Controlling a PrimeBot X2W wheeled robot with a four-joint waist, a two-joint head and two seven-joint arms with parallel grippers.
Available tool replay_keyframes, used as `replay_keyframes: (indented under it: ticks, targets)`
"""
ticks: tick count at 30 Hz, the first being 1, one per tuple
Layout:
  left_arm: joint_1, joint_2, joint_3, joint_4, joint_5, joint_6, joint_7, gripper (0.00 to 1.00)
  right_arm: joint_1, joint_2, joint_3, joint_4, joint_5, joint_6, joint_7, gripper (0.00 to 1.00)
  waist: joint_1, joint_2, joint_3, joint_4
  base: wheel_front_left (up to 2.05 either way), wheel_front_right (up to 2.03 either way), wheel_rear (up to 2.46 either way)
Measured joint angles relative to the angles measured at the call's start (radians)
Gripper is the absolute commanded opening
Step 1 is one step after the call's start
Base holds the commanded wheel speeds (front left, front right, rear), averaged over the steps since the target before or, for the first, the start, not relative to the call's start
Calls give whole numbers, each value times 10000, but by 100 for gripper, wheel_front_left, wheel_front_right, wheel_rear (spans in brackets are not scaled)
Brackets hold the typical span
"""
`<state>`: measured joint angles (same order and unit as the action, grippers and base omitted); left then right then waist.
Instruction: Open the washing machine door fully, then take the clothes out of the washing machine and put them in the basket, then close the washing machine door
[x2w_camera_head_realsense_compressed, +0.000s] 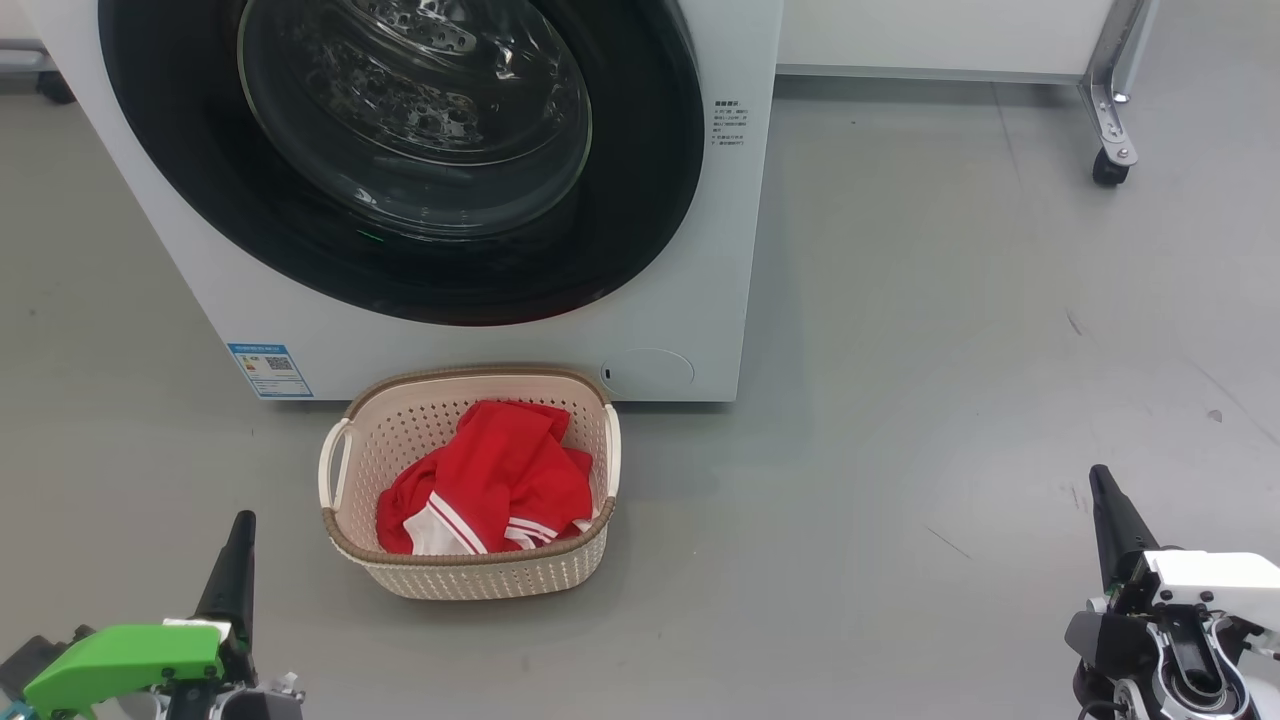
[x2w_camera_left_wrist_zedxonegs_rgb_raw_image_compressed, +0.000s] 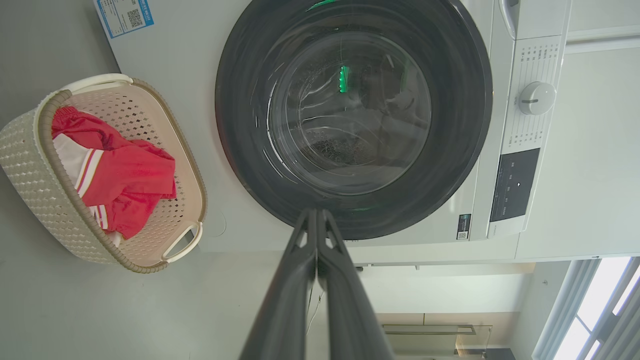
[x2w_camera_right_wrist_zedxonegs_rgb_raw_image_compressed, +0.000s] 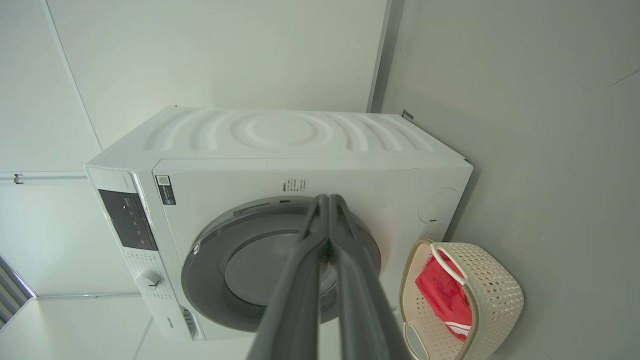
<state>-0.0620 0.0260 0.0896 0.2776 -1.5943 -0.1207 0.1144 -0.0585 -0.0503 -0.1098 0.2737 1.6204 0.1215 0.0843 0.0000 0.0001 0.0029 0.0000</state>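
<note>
The white washing machine (x2w_camera_head_realsense_compressed: 500, 345) stands at the top of the head view, and its round black-rimmed door (x2w_camera_head_realsense_compressed: 400, 150) lies shut flat against its front. On the floor before it sits the cream basket (x2w_camera_head_realsense_compressed: 470, 580) holding the red clothes (x2w_camera_head_realsense_compressed: 490, 480) with white striped trim. My left gripper (x2w_camera_head_realsense_compressed: 240, 530) is at the lower left, shut and empty, well short of the basket. My right gripper (x2w_camera_head_realsense_compressed: 1100, 485) is at the lower right, also shut and empty. In the left wrist view the left gripper (x2w_camera_left_wrist_zedxonegs_rgb_raw_image_compressed: 316, 215) points at the door (x2w_camera_left_wrist_zedxonegs_rgb_raw_image_compressed: 450, 125). The right gripper (x2w_camera_right_wrist_zedxonegs_rgb_raw_image_compressed: 327, 200) aims at the door (x2w_camera_right_wrist_zedxonegs_rgb_raw_image_compressed: 210, 260) too.
Grey floor (x2w_camera_head_realsense_compressed: 950, 400) spreads out to the right of the machine. A metal frame leg on a caster (x2w_camera_head_realsense_compressed: 1110, 165) stands at the back right, against a white wall panel. The machine's control panel and dial (x2w_camera_left_wrist_zedxonegs_rgb_raw_image_compressed: 535, 97) lie beside the door.
</note>
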Motion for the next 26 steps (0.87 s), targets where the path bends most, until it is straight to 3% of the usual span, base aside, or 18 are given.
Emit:
replay_keyframes:
  ticks: [26]
  targets:
    - [0,0,-6,-6,0,-2,0,0,0,2,-15,0,0,2,73,0,0,0,0,0,0,0,0]
